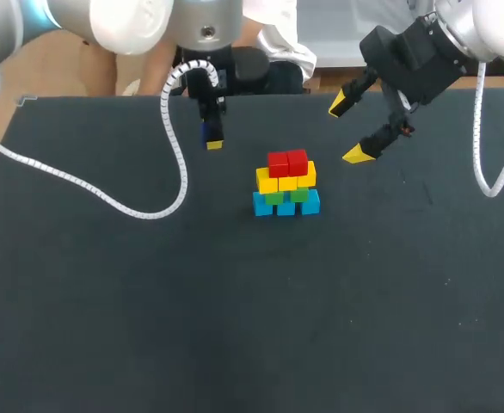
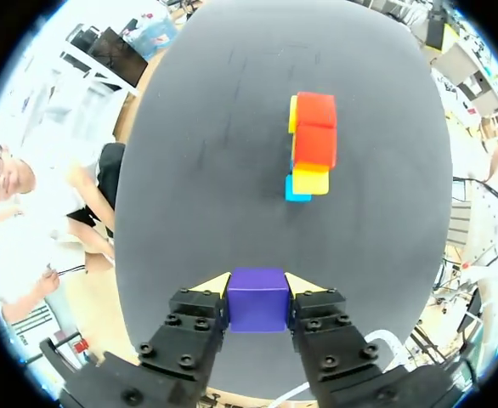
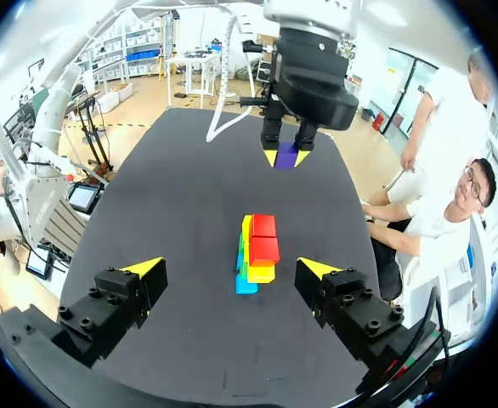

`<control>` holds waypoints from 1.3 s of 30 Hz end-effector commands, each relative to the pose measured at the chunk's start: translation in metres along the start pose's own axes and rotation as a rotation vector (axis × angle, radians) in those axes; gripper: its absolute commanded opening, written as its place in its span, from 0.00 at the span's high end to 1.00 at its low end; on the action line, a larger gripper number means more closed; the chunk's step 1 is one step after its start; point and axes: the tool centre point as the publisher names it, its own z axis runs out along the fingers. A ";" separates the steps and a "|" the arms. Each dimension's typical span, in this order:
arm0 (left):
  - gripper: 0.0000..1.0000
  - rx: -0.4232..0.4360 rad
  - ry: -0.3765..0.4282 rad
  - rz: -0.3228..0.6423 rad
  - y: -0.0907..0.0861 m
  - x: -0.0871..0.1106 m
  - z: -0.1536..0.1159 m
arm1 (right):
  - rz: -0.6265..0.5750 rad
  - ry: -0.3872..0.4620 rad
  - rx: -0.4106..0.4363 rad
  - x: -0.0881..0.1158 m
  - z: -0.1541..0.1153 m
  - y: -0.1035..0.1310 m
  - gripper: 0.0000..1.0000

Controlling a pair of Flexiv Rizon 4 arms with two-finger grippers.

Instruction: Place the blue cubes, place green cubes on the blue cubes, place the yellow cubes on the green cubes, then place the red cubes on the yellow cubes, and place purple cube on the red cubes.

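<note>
A cube stack [image 1: 286, 182] stands mid-table: blue cubes [image 1: 286, 205] at the base, green cubes [image 1: 287, 196] on them, yellow cubes [image 1: 286, 180] above, two red cubes [image 1: 287, 161] on top. My left gripper [image 1: 212, 138] hangs above the table behind and left of the stack, shut on a purple cube [image 2: 258, 298]; the right wrist view shows that cube [image 3: 287, 155] between the yellow tips. In the left wrist view the stack [image 2: 311, 144] lies ahead of the gripper [image 2: 258, 293]. My right gripper [image 1: 348, 132] is open, raised behind and right of the stack [image 3: 255, 252], which lies ahead between its fingertips [image 3: 230, 270].
The dark table top [image 1: 149, 301] carries nothing else. A white coiled cable [image 1: 114, 198] from my left arm lies across its left part. Another cable [image 1: 484, 163] hangs from my right arm at the right edge.
</note>
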 end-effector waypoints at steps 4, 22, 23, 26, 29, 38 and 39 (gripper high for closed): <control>1.00 -0.029 0.001 0.012 -0.013 -0.010 -0.013 | 0.000 0.000 0.000 0.000 0.000 0.000 0.00; 1.00 0.046 -0.002 0.071 -0.041 -0.036 -0.029 | 0.000 0.000 0.000 0.000 0.000 0.000 0.00; 1.00 0.045 0.000 0.076 -0.042 -0.037 -0.031 | 0.000 0.000 0.000 0.000 0.000 0.000 0.00; 1.00 0.045 -0.001 0.080 -0.044 -0.037 -0.033 | 0.000 0.000 0.000 0.000 0.000 0.000 0.00; 1.00 0.045 -0.001 0.080 -0.044 -0.037 -0.033 | 0.000 0.000 0.000 0.000 0.000 0.000 0.00; 1.00 0.045 -0.001 0.080 -0.044 -0.037 -0.033 | 0.000 0.000 0.000 0.000 0.000 0.000 0.00; 1.00 0.045 -0.001 0.080 -0.044 -0.037 -0.033 | 0.000 0.000 0.000 0.000 0.000 0.000 0.00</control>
